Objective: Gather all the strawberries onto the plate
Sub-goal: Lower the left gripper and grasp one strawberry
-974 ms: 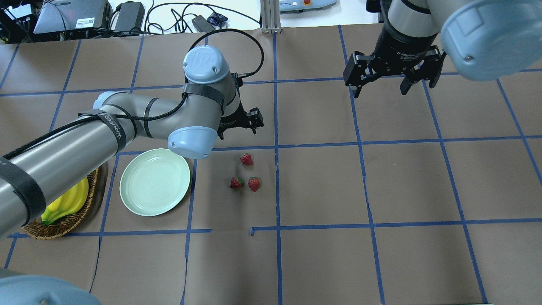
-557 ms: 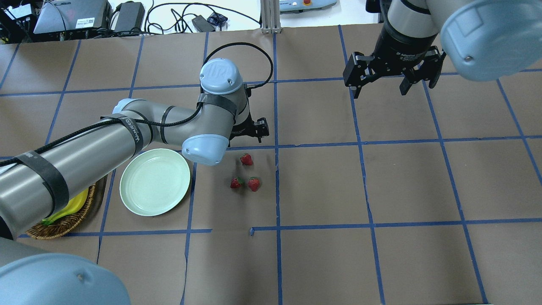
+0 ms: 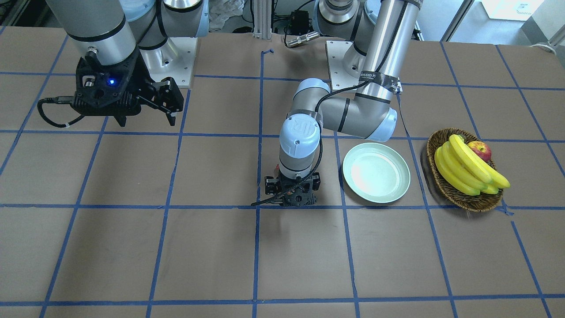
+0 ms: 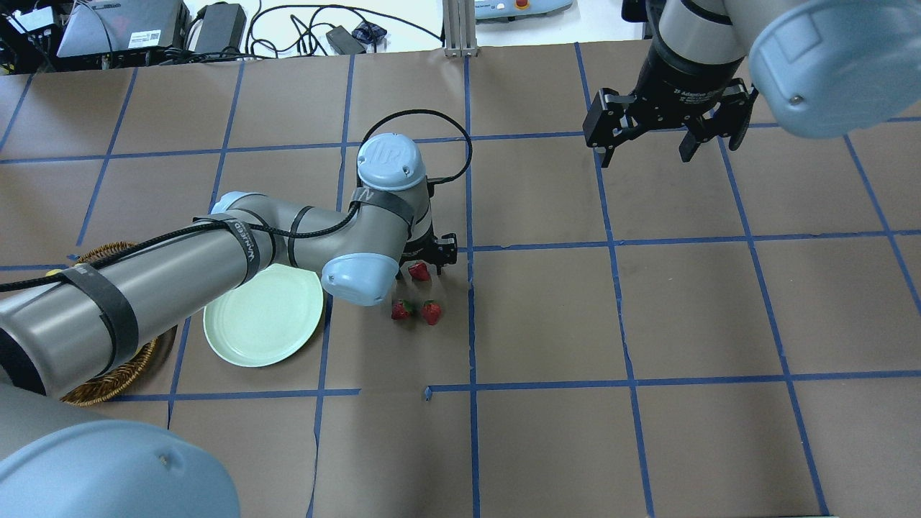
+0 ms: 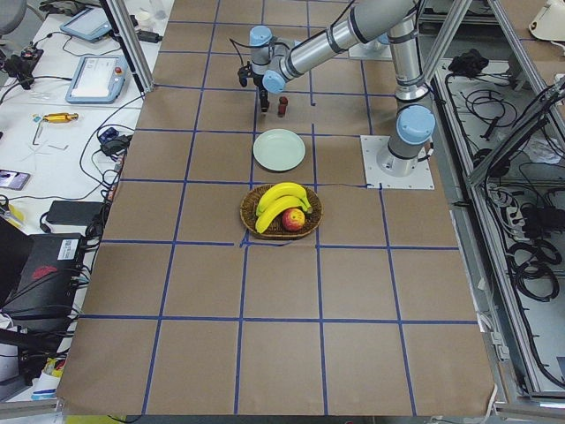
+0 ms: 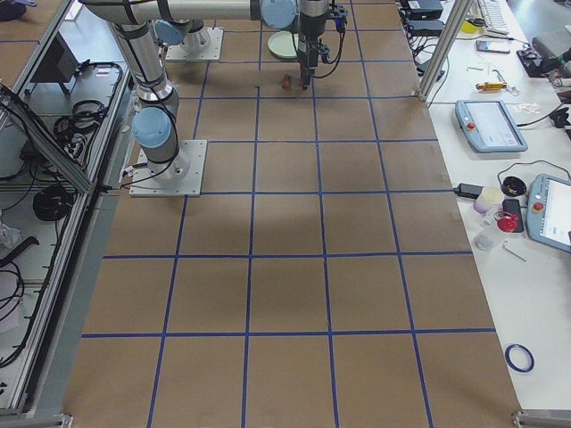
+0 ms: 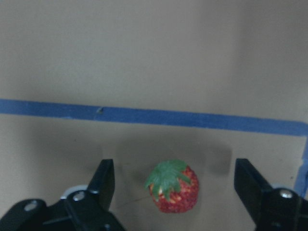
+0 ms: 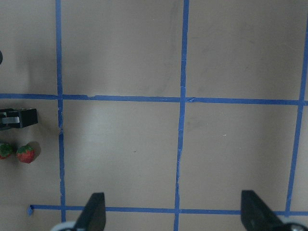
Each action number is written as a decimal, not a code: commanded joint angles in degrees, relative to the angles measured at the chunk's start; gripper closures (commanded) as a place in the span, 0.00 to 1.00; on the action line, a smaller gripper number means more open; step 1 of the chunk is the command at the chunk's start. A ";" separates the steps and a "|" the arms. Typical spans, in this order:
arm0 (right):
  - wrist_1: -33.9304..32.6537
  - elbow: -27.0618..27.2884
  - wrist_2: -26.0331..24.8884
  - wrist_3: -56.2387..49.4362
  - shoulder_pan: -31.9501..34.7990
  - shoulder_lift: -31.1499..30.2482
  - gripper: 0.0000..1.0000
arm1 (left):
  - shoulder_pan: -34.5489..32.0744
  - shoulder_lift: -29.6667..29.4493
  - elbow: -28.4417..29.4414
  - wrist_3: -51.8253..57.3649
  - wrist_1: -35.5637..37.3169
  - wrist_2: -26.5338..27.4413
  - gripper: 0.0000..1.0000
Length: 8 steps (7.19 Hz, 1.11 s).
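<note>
The left pincer [image 7: 175, 166] is hanging open low over the counter [image 4: 647, 324], one strawberry [image 7: 173, 188] lying between its fingers, touching neither; two more strawberries [image 4: 401, 310] [image 4: 431, 312] are lying just beside it; the plate [image 4: 262, 320] is sitting near its left; the right pincer [image 4: 645, 157] is hovering open, well apart.

Left wrist camera close above strawberry [image 7: 173, 187]

Three red strawberries [image 4: 430, 312] lie clustered near the mint-green plate [image 4: 265, 325]
</note>
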 commanded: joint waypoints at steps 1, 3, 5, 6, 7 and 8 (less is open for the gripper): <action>0.00 0.00 0.00 0.00 0.04 -0.08 0.00 | -0.04 0.29 -0.18 0.32 0.06 0.00 0.71; 0.00 0.09 0.00 0.00 0.04 -0.08 0.00 | -0.04 1.34 -0.09 0.41 0.06 0.00 0.83; 0.00 0.00 0.00 0.09 0.04 -0.08 0.00 | 0.13 4.06 -0.52 2.07 -0.55 2.35 0.83; 0.00 0.00 0.00 0.09 0.04 -0.08 0.00 | 1.09 5.64 -1.75 4.17 -3.00 5.59 0.80; 0.00 0.09 0.00 0.09 0.04 -0.08 0.00 | 3.71 8.26 -3.93 9.24 -5.11 6.15 0.80; 0.00 0.09 0.00 0.09 0.04 -0.08 0.00 | 7.31 10.81 -7.52 14.77 -5.04 6.33 0.80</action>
